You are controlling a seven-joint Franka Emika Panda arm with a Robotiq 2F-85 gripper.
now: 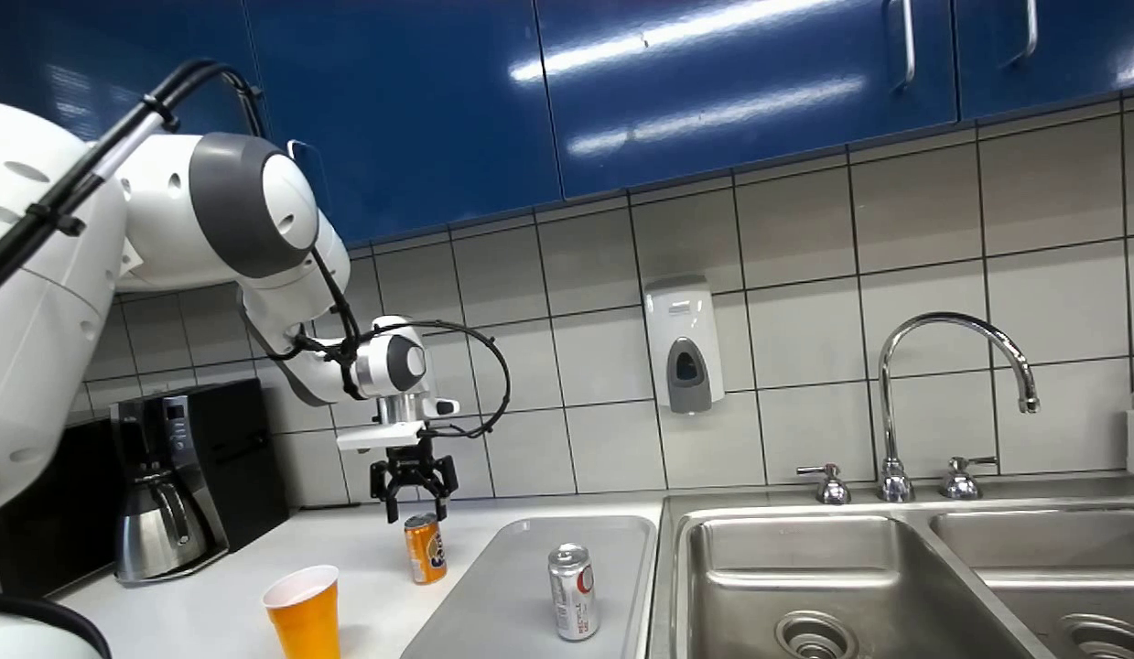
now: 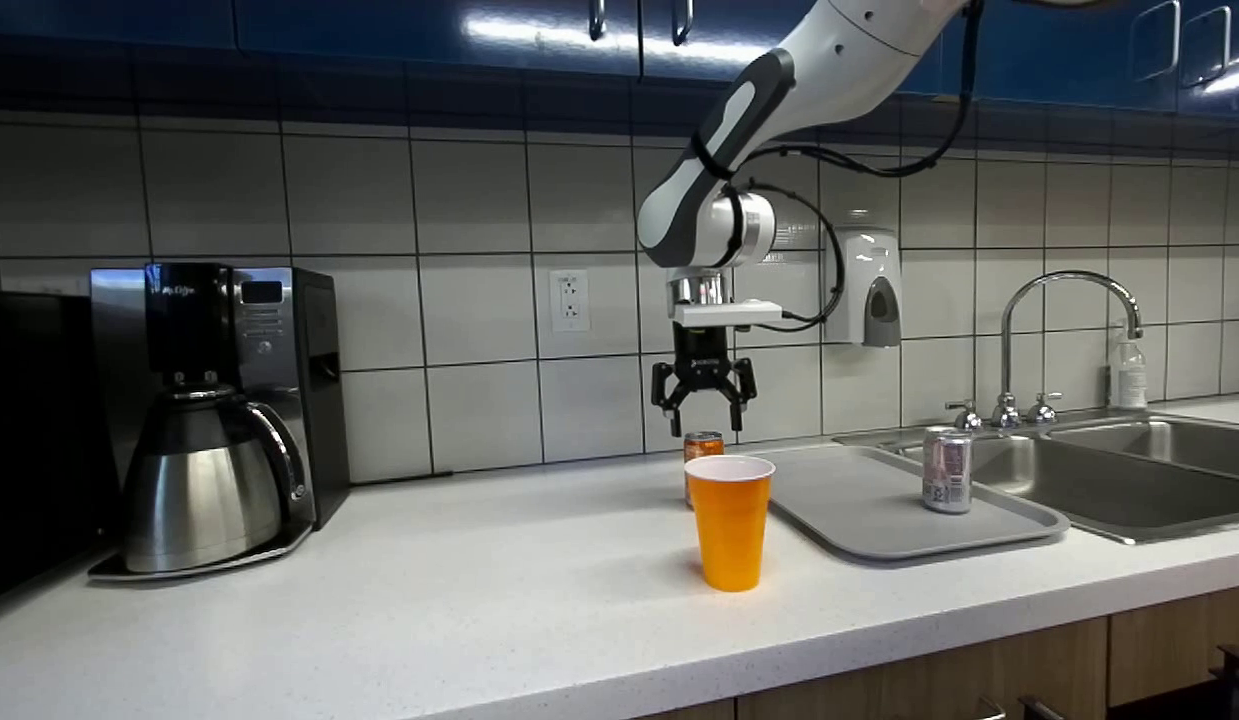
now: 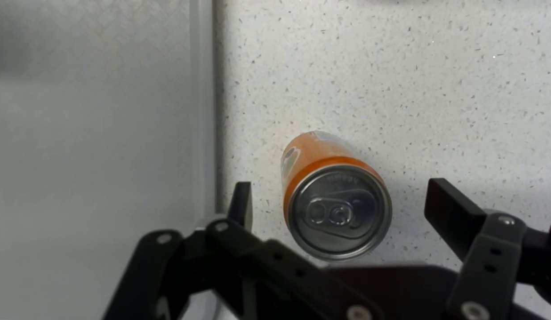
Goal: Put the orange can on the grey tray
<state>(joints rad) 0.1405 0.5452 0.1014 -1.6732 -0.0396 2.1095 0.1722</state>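
Note:
The orange can (image 1: 426, 553) stands upright on the white counter, beside the grey tray (image 1: 502, 586). In an exterior view the can (image 2: 703, 447) is partly hidden behind the orange cup. My gripper (image 1: 416, 513) points down over the can, with its fingertips about level with the can's top. The gripper (image 2: 706, 428) is open and empty. In the wrist view the can's silvery top (image 3: 339, 213) lies between the two spread fingers, touching neither. The tray (image 3: 102, 133) fills the left side of the wrist view, a short gap from the can.
A silver can (image 1: 573, 595) stands on the tray. An orange cup (image 2: 731, 525) stands on the counter in front of the can. A coffee maker (image 2: 214, 430) stands farther along the counter. The steel sink (image 1: 804, 586) borders the tray. A tiled wall (image 2: 479, 300) rises behind.

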